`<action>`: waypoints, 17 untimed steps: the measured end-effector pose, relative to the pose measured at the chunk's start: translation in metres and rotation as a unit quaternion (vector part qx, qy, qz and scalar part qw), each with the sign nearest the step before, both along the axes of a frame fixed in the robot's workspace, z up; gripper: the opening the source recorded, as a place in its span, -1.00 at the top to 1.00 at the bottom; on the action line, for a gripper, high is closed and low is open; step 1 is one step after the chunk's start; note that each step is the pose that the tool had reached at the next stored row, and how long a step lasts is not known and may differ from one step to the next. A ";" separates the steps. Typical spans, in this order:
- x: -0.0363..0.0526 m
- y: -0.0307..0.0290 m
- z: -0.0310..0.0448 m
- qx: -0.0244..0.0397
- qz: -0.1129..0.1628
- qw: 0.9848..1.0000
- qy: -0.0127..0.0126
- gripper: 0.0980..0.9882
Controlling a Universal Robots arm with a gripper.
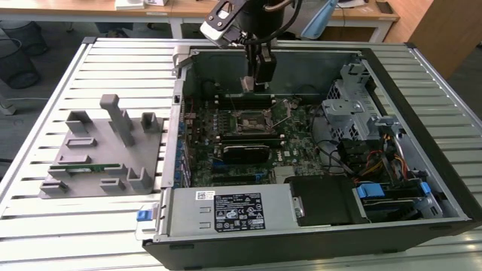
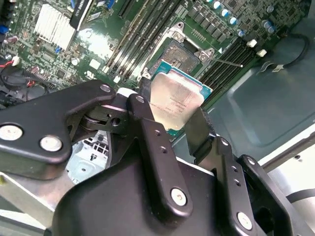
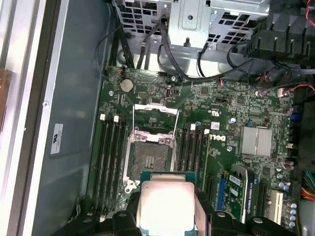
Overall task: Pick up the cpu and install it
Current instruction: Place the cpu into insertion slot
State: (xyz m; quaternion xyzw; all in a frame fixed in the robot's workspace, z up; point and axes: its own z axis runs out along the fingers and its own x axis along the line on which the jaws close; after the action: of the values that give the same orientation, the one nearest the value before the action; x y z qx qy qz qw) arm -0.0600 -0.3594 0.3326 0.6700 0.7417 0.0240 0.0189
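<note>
My gripper (image 1: 254,83) hangs inside the open computer case (image 1: 421,84), shut on the cpu (image 1: 246,83). In both wrist views the cpu (image 2: 174,101) (image 3: 165,201) is a flat square chip with a silver top plate, pinched at two opposite edges by black fingers (image 2: 147,123). It is held in the air above the green motherboard (image 3: 231,105). The empty socket (image 1: 247,119) (image 3: 150,155) (image 2: 179,55) lies just beyond the chip, and its metal load frame (image 3: 155,110) is flipped open.
Memory slots (image 3: 110,147) flank the socket. A black block (image 1: 245,151) sits on the board in front of it. A metal drive cage (image 1: 354,107) and loose cables (image 1: 376,164) fill the case's right side. A grey fixture (image 1: 105,147) holding a green stick (image 1: 83,167) stands outside on the exterior view's left.
</note>
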 end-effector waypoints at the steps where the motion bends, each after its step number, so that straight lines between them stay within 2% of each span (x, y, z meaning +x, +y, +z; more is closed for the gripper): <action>1: 0.0000 0.0010 -0.0014 0.000 -0.002 1.000 0.000 0.04; 9: 0.0003 0.0114 -0.0134 0.000 -0.012 1.000 0.000 0.04; 17: 0.0006 0.0136 -0.0251 0.000 -0.016 1.000 0.000 0.04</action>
State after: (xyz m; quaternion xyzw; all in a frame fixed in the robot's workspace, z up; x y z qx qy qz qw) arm -0.0593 -0.3457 0.3075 0.6822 0.7306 0.0237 0.0191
